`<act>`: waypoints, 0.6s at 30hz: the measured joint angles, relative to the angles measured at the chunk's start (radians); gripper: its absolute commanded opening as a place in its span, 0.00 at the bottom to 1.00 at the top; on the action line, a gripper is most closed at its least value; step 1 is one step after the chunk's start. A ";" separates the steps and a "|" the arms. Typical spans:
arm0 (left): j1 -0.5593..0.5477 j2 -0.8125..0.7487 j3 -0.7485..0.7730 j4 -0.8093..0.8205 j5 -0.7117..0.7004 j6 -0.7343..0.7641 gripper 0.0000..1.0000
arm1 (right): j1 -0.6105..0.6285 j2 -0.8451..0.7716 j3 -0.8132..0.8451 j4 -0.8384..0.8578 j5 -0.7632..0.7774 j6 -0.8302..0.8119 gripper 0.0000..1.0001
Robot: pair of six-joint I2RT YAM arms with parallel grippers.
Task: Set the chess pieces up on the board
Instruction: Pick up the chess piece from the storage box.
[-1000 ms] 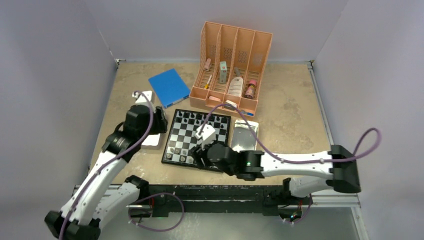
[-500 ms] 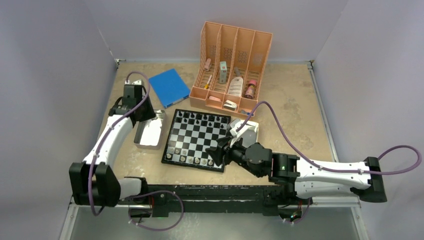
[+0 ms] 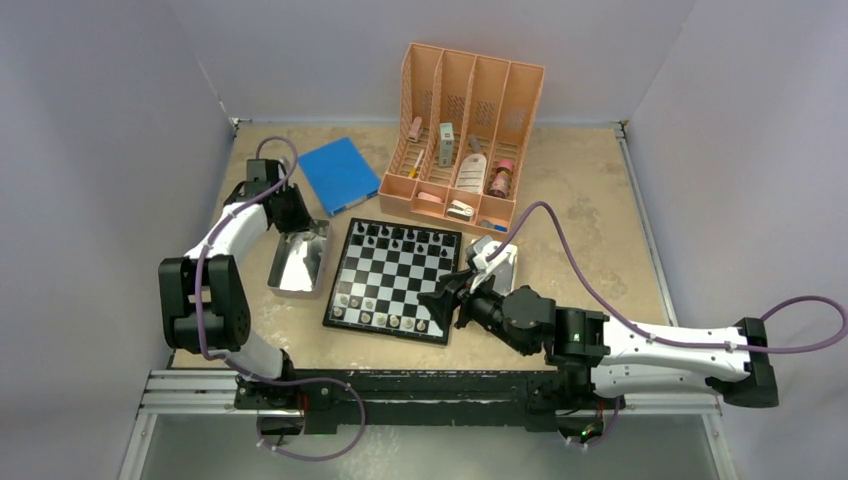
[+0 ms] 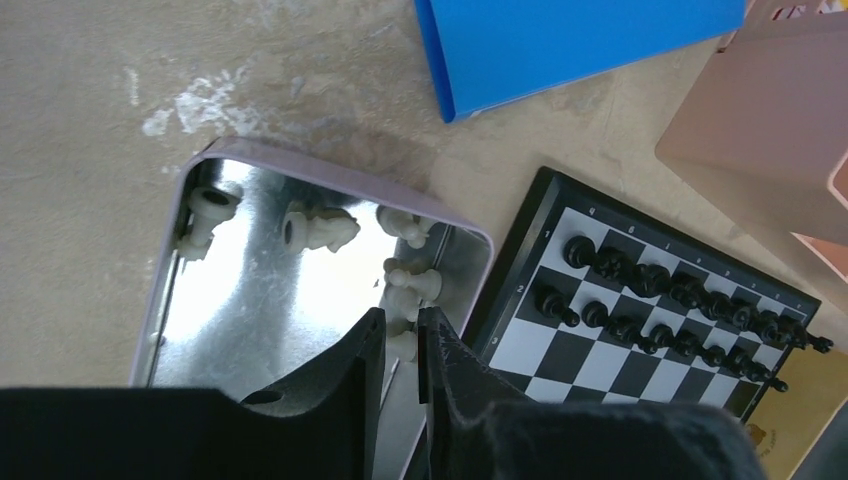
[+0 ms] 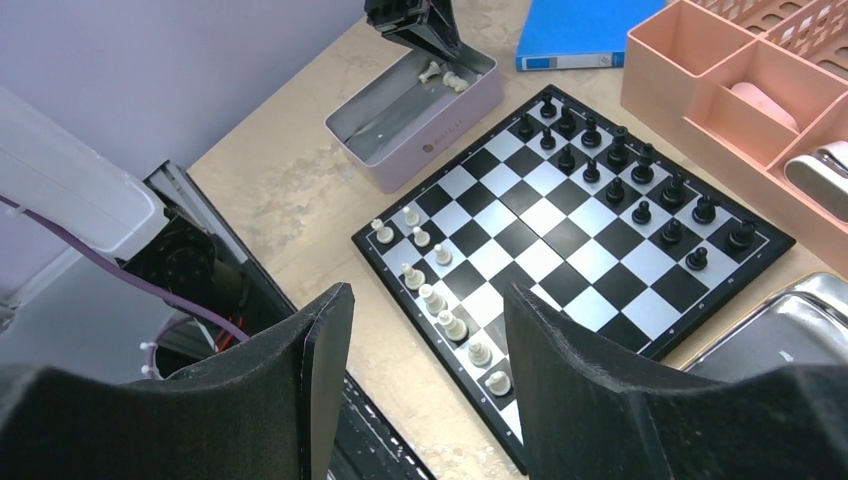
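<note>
Top view: the board [image 3: 395,275] lies mid-table. The black pieces [image 3: 400,238] fill its far two rows and the white pieces [image 3: 375,315] sit along the near edge with gaps, so the white side looks part done. The left gripper [image 3: 295,222] is down at the far end of the left tray [image 3: 290,275], likely because the spare white men are kept there. The right gripper [image 3: 443,300] hovers at the board's near right corner, beside the right tray [image 3: 503,262]. The organizer [image 3: 465,130] and blue book [image 3: 338,175] are further back, unused.

Left wrist: the left gripper [image 4: 402,325] is inside the left tray [image 4: 240,300], its jaws nearly together. One of the loose white pieces [image 4: 410,285] lies just off the tips and another shows pale in the gap. Whether it is actually pinched, cannot tell. The board [image 4: 520,345] is just beside the tray, its black pieces [image 4: 650,300] upright.

Right wrist: the right gripper [image 5: 425,300] has its jaws spread wide with nothing between them, released. It hangs above the white pieces [image 5: 430,285] on the board [image 5: 570,215], probably waiting or lining up for its next pick. The black pieces [image 5: 620,160] stand in neat rows.
</note>
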 measured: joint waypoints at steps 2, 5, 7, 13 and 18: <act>0.000 0.016 0.001 0.012 0.024 0.000 0.17 | 0.000 0.002 0.000 -0.001 0.002 0.000 0.59; 0.000 0.033 0.005 0.028 0.047 0.000 0.16 | 0.000 0.009 0.000 0.000 0.003 0.000 0.59; 0.000 0.043 0.009 0.036 0.051 0.000 0.15 | 0.000 0.017 0.000 -0.001 0.003 0.000 0.59; 0.000 0.076 0.011 0.063 0.071 0.001 0.16 | 0.000 0.027 0.000 -0.003 0.004 0.000 0.59; 0.000 0.103 0.014 0.074 0.089 0.001 0.16 | 0.000 0.027 0.000 -0.003 0.008 0.000 0.59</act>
